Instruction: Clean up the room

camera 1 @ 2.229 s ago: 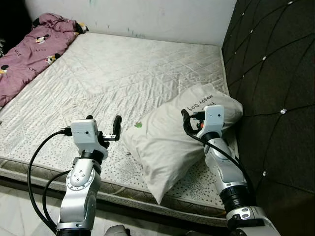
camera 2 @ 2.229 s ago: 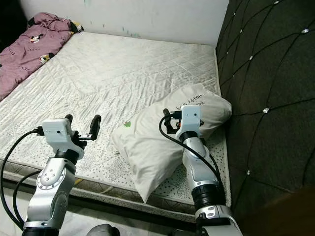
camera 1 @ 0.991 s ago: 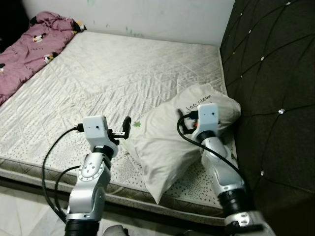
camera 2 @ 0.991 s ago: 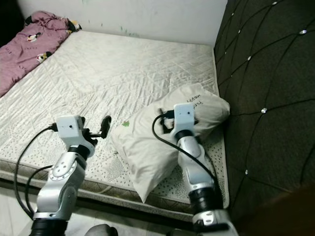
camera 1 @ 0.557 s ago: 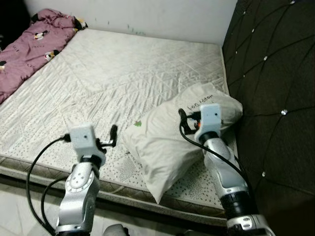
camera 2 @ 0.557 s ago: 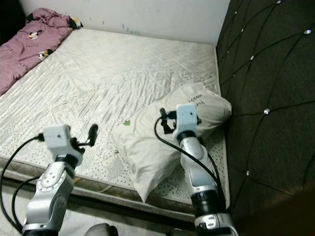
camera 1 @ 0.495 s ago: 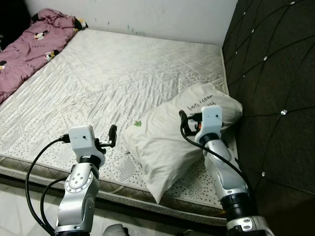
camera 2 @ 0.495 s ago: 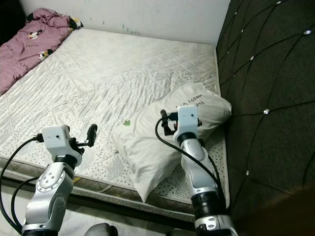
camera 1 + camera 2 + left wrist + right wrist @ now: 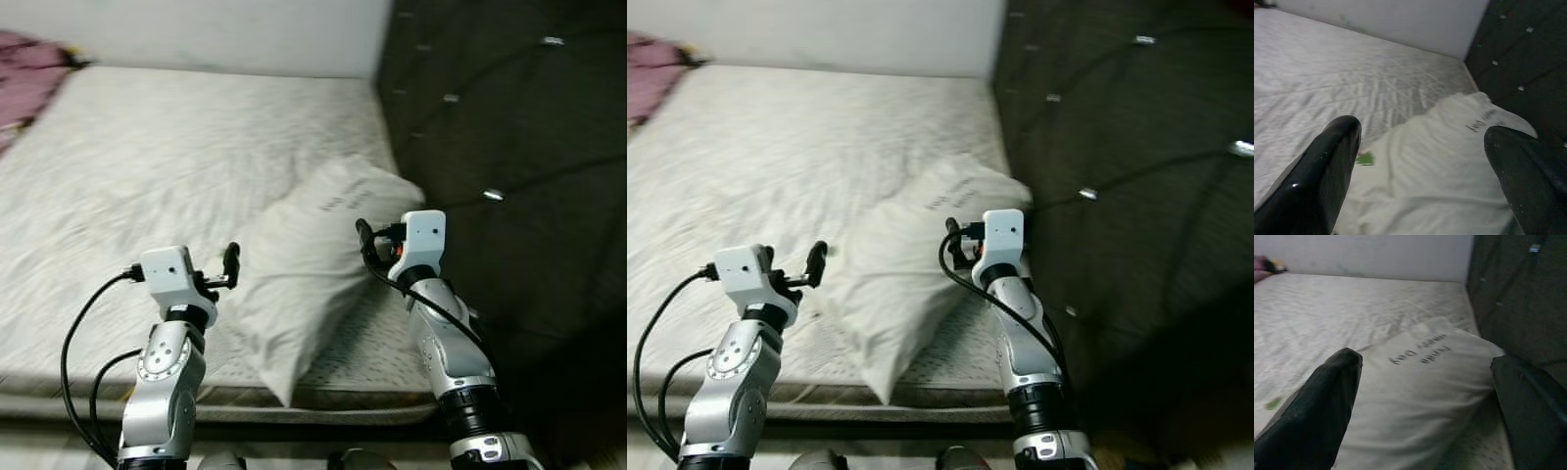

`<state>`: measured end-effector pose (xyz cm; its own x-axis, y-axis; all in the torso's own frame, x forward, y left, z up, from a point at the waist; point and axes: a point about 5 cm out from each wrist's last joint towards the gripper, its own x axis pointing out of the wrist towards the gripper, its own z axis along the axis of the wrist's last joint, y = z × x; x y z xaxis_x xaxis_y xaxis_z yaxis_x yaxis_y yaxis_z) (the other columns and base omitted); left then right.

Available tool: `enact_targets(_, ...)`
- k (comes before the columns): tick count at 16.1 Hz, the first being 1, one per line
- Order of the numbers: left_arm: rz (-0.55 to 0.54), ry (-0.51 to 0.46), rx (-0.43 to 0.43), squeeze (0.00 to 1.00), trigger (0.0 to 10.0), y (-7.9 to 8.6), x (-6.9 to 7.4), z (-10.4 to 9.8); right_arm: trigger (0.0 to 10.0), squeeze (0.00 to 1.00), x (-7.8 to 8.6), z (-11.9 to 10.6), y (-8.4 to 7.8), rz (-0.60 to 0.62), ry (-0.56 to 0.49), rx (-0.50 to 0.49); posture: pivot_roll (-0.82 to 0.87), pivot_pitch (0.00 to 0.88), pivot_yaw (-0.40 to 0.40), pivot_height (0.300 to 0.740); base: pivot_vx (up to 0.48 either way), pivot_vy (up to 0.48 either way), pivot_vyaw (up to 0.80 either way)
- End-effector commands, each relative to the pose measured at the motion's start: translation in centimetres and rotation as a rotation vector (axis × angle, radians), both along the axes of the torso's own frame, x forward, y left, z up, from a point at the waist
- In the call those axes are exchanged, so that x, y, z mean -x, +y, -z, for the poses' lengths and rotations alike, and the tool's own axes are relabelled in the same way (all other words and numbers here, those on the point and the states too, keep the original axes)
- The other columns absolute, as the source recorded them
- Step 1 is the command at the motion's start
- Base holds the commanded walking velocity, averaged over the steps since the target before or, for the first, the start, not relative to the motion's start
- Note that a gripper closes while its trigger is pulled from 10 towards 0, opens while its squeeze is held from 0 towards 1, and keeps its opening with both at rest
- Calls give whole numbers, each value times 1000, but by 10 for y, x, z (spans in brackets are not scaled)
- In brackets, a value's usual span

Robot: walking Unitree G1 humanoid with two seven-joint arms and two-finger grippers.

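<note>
Bare quilted mattress [image 9: 147, 166] fills most of the left eye view, running from the pale wall at the top to the frame's lower edge, with a dark tufted headboard [image 9: 490, 117] down the right side. A white pillow [image 9: 304, 264] lies askew at centre, one corner hanging over the mattress's near edge at lower centre, which is likely why both arms are raised toward it. The left gripper [image 9: 231, 264] sits left of centre, just beside the pillow's left flank; the right gripper [image 9: 364, 240] sits right of centre over the pillow's upper right part. From here I cannot tell whether either touches the cloth.

Much the same layout shows in the right eye view, blurred: the pillow at centre, an arm on either side, and a strip of purple bedding [image 9: 647, 49] at the upper left edge.

Looking along the left wrist view, the two black fingers [image 9: 1322, 181] stand wide apart at lower left and lower right, the jaws holding nothing. The pillow lies between and beyond them, with a small green mark [image 9: 1365, 158] beside the left finger.

Similarly wide in the right wrist view, the fingers [image 9: 1312, 416] frame the pillow's printed end; the jaws are empty, and the pillow spans the gap just ahead.
</note>
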<state>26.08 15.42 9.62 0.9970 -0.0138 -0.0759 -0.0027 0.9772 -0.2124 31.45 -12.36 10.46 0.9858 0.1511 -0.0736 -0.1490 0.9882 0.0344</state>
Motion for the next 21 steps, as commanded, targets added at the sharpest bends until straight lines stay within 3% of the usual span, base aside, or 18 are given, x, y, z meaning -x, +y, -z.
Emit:
enact_targets(1, 1, -18, -2, 0, 10000, 1, 0, -4, 10000, 0, 0, -3, -1, -1, -6, -3, 56, 0, -31, 740, 0, 0, -800)
enact_targets(3, -16, -6, -2, 0, 10000, 0, 1, -5, 10000, 0, 0, -3, 0, -6, -2, -1, 56, 0, -31, 740, 0, 0, -800)
enact_targets(5, 44, -27, 85, 0, 10000, -2, 1, -4, 10000, 0, 0, -2, 0, -11, 0, 3, 56, 0, -31, 740, 0, 0, -800)
enact_targets(7, -1, 1, 39, 0, 10000, 1, 1, -2, 10000, 0, 1, -2, 0, -11, 1, -8, 55, 0, -30, 740, 0, 0, -400)
enact_targets(11, 28, -19, 46, 0, 10000, -1, 2, -5, 10000, 0, 1, -1, 1, -15, 10, -10, 55, 0, -29, 740, 0, 0, 0)
enact_targets(15, 27, -16, 55, 0, 10000, -2, 3, -4, 10000, 0, 1, 0, 1, -11, 17, -18, 55, 0, -30, 740, 0, 0, -786)
enact_targets(21, 12, -10, 67, 0, 10000, -1, 3, -4, 10000, 0, 2, -2, 4, -34, 4, -7, 56, 5, -32, 740, 0, 0, 0)
